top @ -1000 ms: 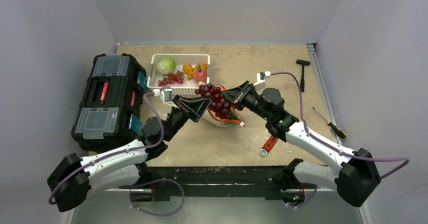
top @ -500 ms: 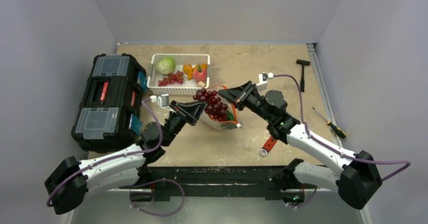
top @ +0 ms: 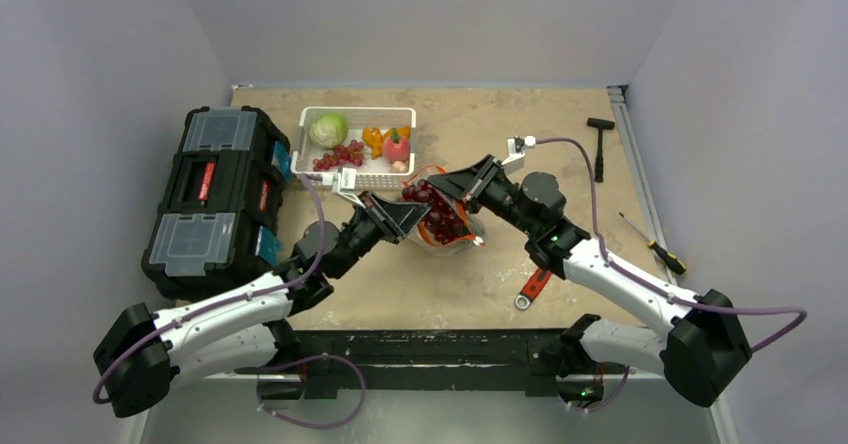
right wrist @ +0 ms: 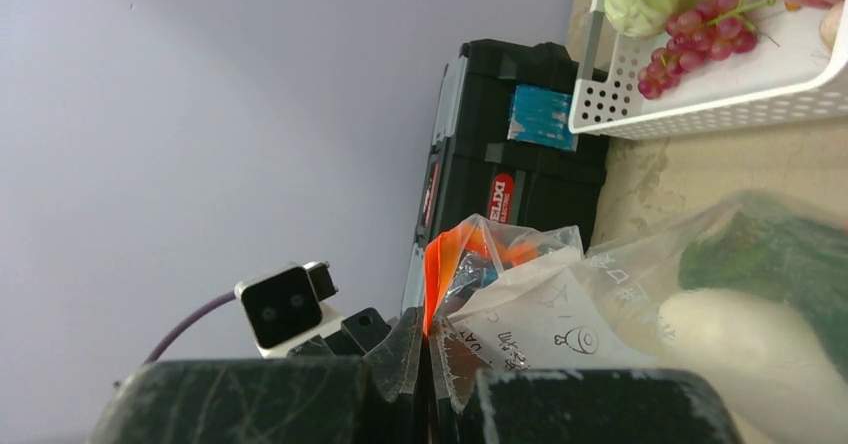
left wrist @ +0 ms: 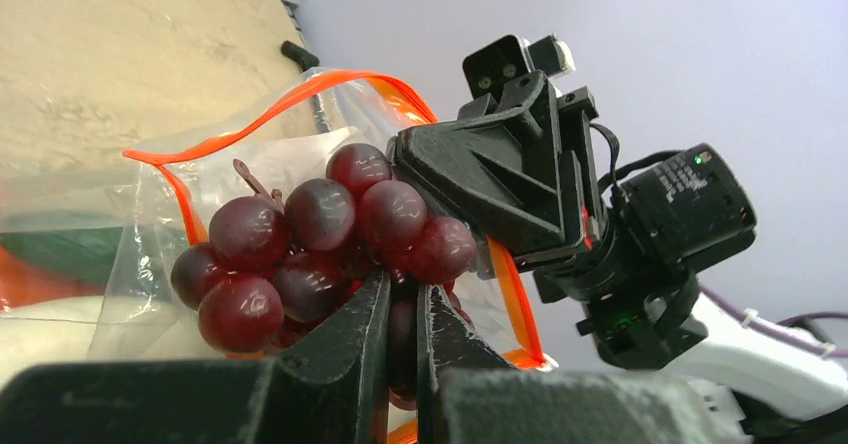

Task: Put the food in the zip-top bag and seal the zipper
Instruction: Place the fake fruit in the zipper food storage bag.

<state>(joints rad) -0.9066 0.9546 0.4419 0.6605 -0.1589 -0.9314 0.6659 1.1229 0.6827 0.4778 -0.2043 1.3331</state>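
Note:
My left gripper (left wrist: 400, 309) is shut on a bunch of dark red grapes (left wrist: 300, 244), and in the top view this left gripper (top: 405, 210) holds the grapes (top: 437, 214) at the open mouth of the zip-top bag (top: 445, 236). The orange-red zipper (left wrist: 290, 99) loops around the bunch. My right gripper (right wrist: 428, 332) is shut on the zipper (right wrist: 433, 264) and holds the mouth edge up from the right (top: 447, 186). Inside the bag (right wrist: 560, 304) lie a white radish (right wrist: 750, 339) and a green piece (right wrist: 780, 254).
A white basket (top: 357, 179) behind the bag holds a green cabbage (top: 328, 129), more grapes (top: 340, 154), a peach (top: 397, 149) and orange pieces. A black toolbox (top: 215, 199) stands at the left. A red-handled wrench (top: 533, 289), a screwdriver (top: 655, 244) and a hammer (top: 600, 144) lie to the right.
My left gripper drew back left a little, then came forward to the right with the grapes, lower into the bag's mouth. The right gripper kept its hold and shifted slightly.

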